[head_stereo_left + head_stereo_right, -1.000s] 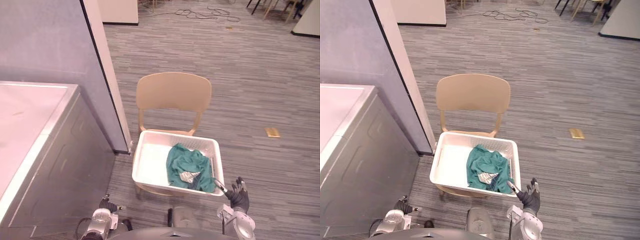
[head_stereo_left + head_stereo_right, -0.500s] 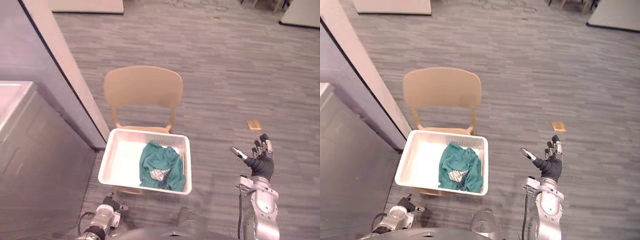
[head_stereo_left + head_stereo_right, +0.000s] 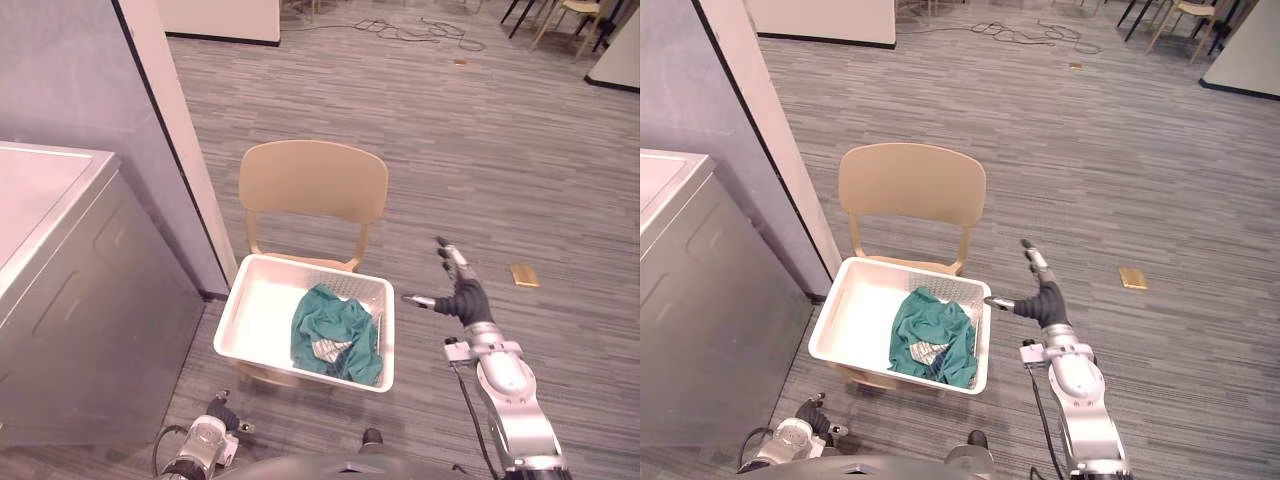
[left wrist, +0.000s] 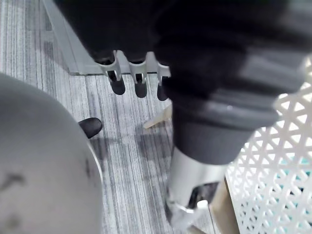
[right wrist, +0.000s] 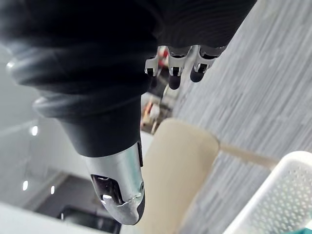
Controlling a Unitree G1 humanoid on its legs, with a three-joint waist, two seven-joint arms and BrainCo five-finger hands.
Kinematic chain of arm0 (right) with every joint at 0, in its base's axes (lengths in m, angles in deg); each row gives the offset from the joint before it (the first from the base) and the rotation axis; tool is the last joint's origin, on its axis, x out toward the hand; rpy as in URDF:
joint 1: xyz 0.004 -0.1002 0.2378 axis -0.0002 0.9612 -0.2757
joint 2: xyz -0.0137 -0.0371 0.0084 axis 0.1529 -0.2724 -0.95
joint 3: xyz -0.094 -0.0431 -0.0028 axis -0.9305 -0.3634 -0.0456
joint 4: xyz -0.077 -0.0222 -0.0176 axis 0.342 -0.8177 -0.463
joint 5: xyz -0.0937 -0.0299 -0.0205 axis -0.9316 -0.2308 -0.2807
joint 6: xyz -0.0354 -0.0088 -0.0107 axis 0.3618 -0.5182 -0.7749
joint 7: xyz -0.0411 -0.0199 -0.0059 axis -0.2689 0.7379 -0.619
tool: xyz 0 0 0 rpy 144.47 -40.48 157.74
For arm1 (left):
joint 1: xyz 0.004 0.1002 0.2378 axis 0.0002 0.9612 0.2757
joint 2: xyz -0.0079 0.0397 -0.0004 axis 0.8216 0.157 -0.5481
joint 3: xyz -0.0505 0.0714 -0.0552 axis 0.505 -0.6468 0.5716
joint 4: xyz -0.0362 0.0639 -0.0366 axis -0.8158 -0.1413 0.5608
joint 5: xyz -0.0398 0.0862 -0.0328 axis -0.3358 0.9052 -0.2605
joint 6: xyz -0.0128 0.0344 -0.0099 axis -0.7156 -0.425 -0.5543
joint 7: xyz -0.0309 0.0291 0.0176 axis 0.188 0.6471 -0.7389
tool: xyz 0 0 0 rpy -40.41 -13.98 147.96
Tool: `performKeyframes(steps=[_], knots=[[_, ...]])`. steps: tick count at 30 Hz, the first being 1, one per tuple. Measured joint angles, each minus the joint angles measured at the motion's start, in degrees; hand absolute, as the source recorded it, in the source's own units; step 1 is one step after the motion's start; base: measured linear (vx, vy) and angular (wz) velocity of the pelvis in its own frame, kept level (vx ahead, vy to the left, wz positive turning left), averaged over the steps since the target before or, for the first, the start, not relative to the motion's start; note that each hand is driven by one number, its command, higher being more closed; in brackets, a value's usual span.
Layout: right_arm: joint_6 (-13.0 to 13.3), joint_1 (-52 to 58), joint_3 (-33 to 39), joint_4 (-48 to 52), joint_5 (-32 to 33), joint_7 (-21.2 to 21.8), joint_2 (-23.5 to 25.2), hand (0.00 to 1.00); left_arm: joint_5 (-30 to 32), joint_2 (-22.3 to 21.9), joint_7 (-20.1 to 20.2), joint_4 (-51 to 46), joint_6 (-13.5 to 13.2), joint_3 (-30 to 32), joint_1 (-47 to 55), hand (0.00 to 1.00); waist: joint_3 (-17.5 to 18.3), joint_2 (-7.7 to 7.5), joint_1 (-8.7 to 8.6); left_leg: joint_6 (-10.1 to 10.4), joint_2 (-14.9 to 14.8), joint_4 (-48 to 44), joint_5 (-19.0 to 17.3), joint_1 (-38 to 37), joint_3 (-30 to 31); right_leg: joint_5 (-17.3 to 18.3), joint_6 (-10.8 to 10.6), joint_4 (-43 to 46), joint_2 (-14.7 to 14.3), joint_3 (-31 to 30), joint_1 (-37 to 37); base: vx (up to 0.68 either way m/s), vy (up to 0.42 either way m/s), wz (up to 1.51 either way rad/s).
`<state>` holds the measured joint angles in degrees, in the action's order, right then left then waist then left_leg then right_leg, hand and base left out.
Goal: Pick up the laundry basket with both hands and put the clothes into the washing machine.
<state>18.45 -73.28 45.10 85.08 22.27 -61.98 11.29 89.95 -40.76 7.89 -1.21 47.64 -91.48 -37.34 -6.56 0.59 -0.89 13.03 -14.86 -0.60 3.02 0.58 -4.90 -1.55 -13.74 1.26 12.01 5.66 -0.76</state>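
- the basket sat level on the chair seat, open top up, covering most of the seat.
- its long axis ran left to right across the seat, slightly skewed, with the right end a little nearer the robot.
- the clothes, a crumpled teal heap, lay in the basket's right half against its right wall; the left half was bare.
- the right hand was raised just right of the basket's far right corner, fingers spread straight and holding nothing, thumb pointing at the rim; whether it touched could not be told.
- the left hand hung low by the seat's near left corner, below the basket and apart from it; its fingers hung loose and empty, with the basket's lattice wall just beside it.
- the washer stood to the left of the chair, its top closed.
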Motion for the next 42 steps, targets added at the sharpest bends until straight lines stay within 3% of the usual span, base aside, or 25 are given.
performKeyframes(steps=[5, 7, 16, 21, 25, 35, 42], knots=[[1.3, -12.6, -17.6, -10.3, -6.1, 2.7, -10.9, 0.00, 0.0, 0.8, 0.1, 0.0, -0.7, -2.5, -1.9, 0.00, -2.4, 0.95, 0.93, -0.5, 0.3, 1.3, 2.2, 3.3, 0.6, -1.4, -0.1, 0.0, 0.1, 0.1, 3.5, -0.15, 0.013, 0.04], [2.4, -19.7, -25.5, -15.0, -9.6, 3.6, -15.2, 0.00, -0.1, 1.4, 0.0, -0.1, -1.1, -3.3, -3.8, 0.00, -5.4, 1.05, 1.99, -0.5, 0.5, 2.2, 3.2, 3.9, 1.1, -2.2, -0.1, 0.1, 0.1, 0.1, 4.3, -0.14, 0.018, 0.05], [5.6, -37.0, -41.7, -28.8, -15.9, 4.4, -21.3, 0.00, -1.9, 4.4, -2.2, -1.7, -1.9, -4.8, -7.3, 0.00, -12.6, 1.01, 4.24, -0.9, 1.3, 3.7, 6.4, 7.6, 2.8, -3.1, 0.2, 2.7, 0.8, 0.9, 9.0, -0.04, 0.007, 0.06], [6.1, -42.8, -44.0, -36.5, -22.0, 4.0, -22.1, 0.00, -9.1, 5.8, -3.2, -2.8, -2.4, -4.7, -8.7, 0.00, -16.1, 1.01, 5.18, -1.2, 1.8, 3.7, 7.3, 10.6, 3.6, -3.0, 0.1, 4.3, 1.3, 1.2, 12.3, -0.01, 0.004, 0.07], [5.8, -45.6, -43.9, -40.0, -22.9, 3.0, -23.0, 0.00, -11.9, 6.3, -4.4, -4.5, -3.2, -4.7, -8.9, 0.00, -18.6, 1.15, 5.89, -1.4, 2.3, 3.5, 7.4, 11.8, 3.9, -2.9, 0.0, 4.9, 1.8, 1.3, 13.2, -0.01, 0.003, 0.05], [4.5, -48.9, -43.7, -46.5, -24.8, -0.4, -23.0, 0.00, -14.7, 6.8, -6.3, -5.6, -3.7, -4.1, -9.2, 0.00, -19.7, 1.92, 6.92, -2.0, 2.7, 1.2, 7.2, 18.1, 5.1, -2.2, 0.1, 8.0, 2.3, 1.4, 19.5, -0.01, -0.008, 0.02], [3.1, -49.1, -39.3, -52.3, -25.0, -3.2, -20.5, 0.00, -17.5, 6.4, -6.6, -6.6, -4.4, -4.1, -10.5, 0.00, -20.2, 2.76, 7.14, -2.5, 4.1, -2.8, 6.7, 24.8, 6.5, -1.7, -0.1, 11.0, 3.7, 1.6, 24.9, -0.04, -0.020, 0.09]])
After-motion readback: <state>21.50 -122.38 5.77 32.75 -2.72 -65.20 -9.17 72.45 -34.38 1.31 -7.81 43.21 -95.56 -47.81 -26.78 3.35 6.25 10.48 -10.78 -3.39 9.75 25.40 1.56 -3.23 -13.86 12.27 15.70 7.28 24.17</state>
